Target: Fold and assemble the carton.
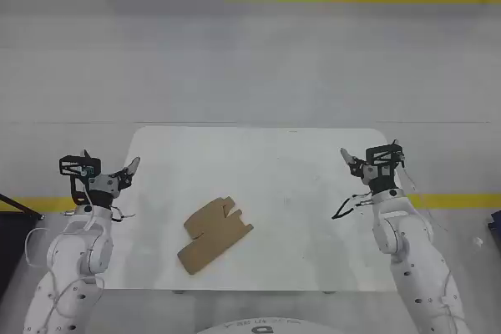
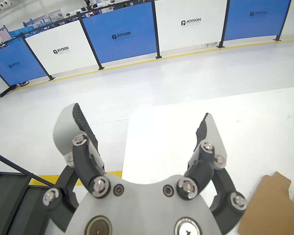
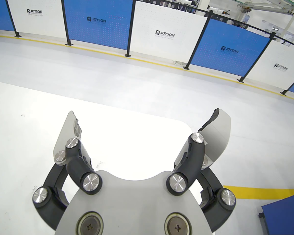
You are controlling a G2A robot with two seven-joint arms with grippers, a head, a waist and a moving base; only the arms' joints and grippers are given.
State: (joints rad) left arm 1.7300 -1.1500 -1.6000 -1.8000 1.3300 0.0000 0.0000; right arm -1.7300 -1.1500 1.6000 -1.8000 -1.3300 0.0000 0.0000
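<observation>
Brown cardboard makes up the one carton (image 1: 215, 235), which lies flat and unfolded on the single white table (image 1: 317, 167), toward the table's robot-side edge and a little left of its middle. Two grippers are up. The left gripper (image 2: 141, 113) hangs at the table's left edge, fingers spread wide with nothing between them. The right gripper (image 3: 144, 113) hangs at the table's right edge, likewise spread and empty. Neither touches the carton.

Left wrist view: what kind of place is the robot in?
Probably a big factory hall or robot workshop, not a home. A long fence of blue and white perforated panels on black posts rings the smooth pale grey floor, and a yellow line is painted along it.
</observation>
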